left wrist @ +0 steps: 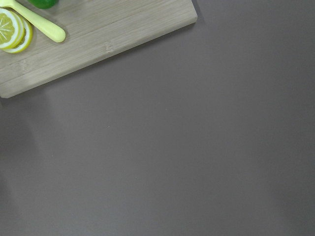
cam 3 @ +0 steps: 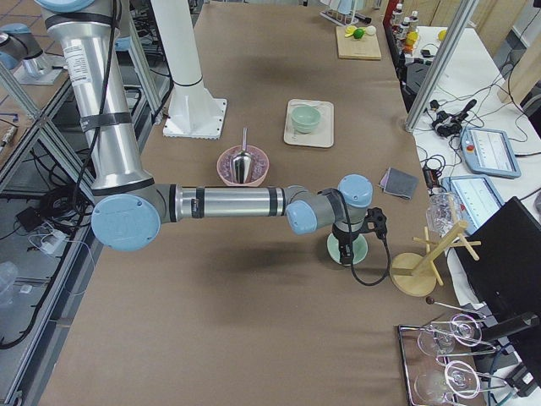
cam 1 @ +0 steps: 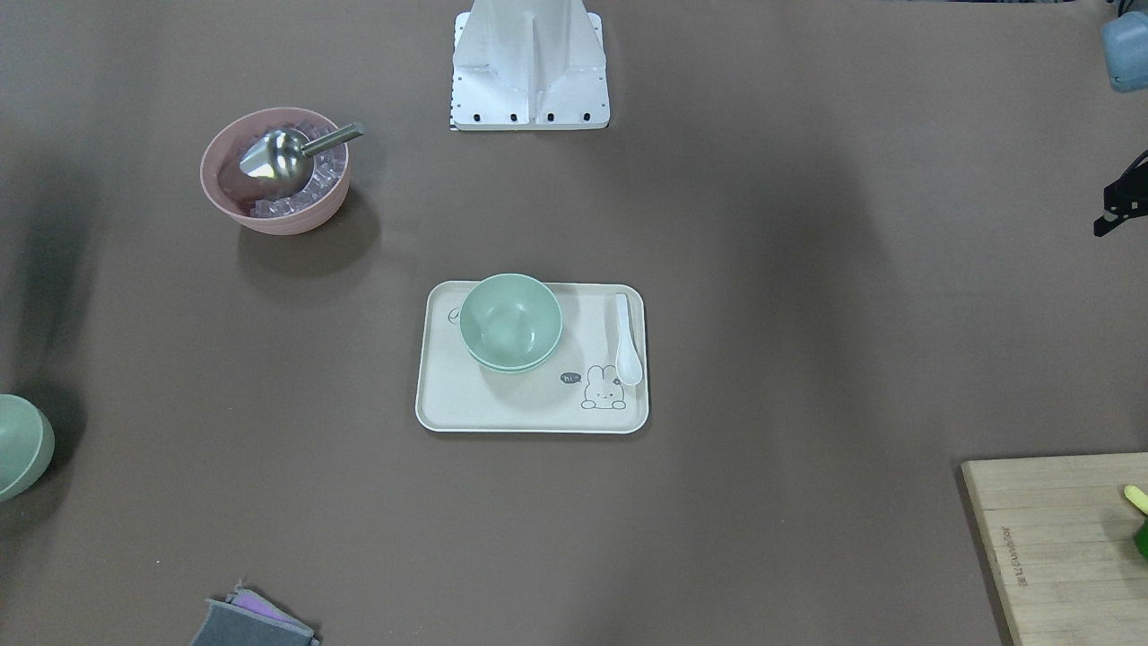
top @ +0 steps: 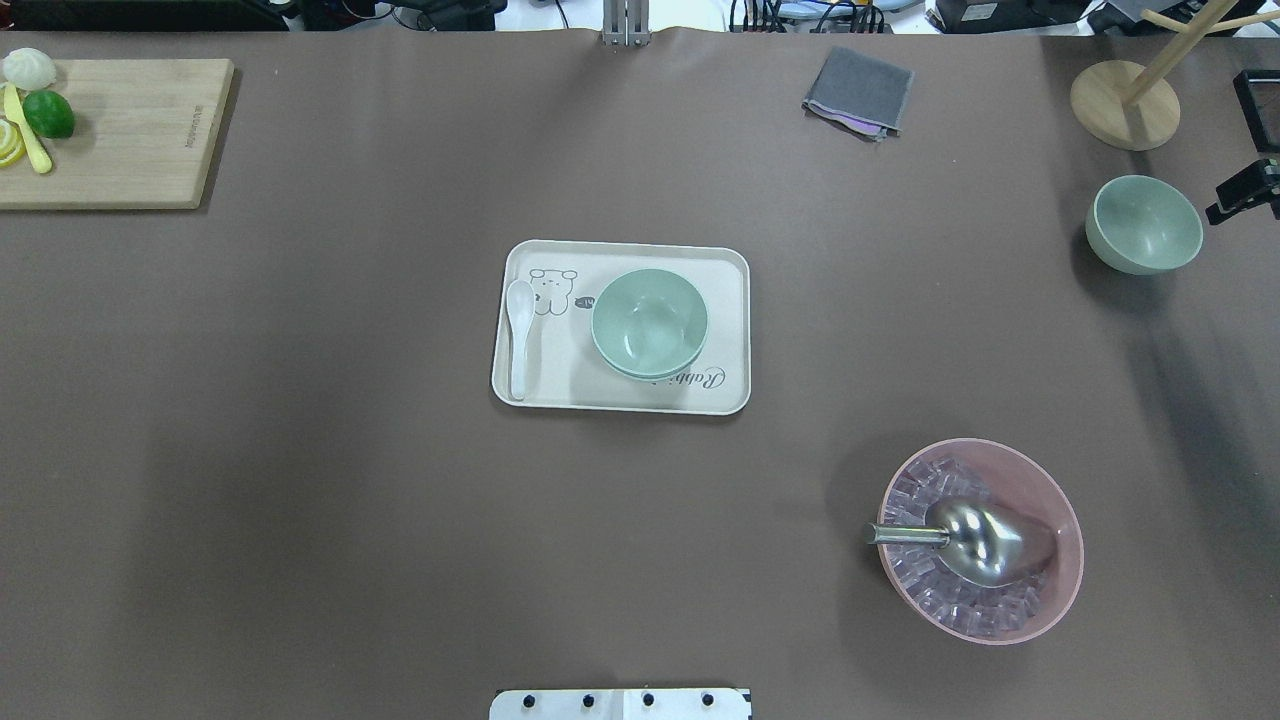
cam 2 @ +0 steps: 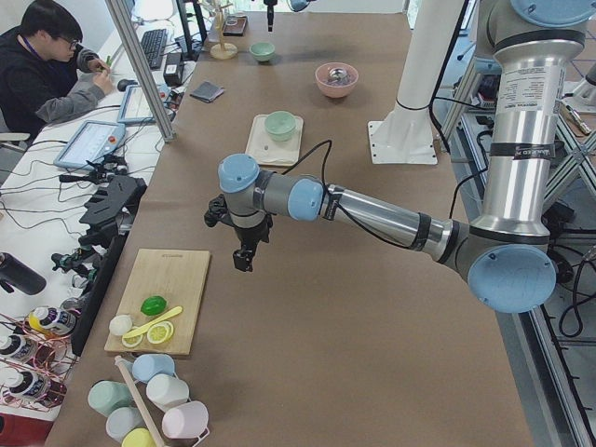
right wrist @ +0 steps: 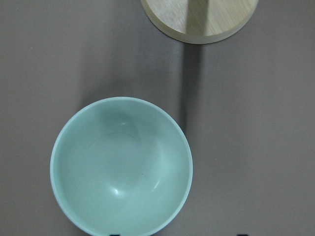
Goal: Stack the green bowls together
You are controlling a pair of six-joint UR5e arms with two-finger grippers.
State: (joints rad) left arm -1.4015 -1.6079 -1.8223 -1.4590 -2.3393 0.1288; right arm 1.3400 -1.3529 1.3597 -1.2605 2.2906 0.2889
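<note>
Two green bowls (top: 648, 322) sit nested on the tray (top: 620, 397); the third bowl (right wrist: 120, 167) stands alone beside a wooden stand base (right wrist: 199, 19). The right wrist view shows the tips of the right gripper (cam 3: 347, 256), spread wide above it. Whether the left gripper (cam 2: 244, 253), near the cutting board (cam 2: 163, 298), is spread or closed cannot be told.

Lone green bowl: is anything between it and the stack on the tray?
Nothing visible. Only bare table lies between the lone bowl and the stack on the tray. The pink bowl sits nearer the robot, off that line.
</note>
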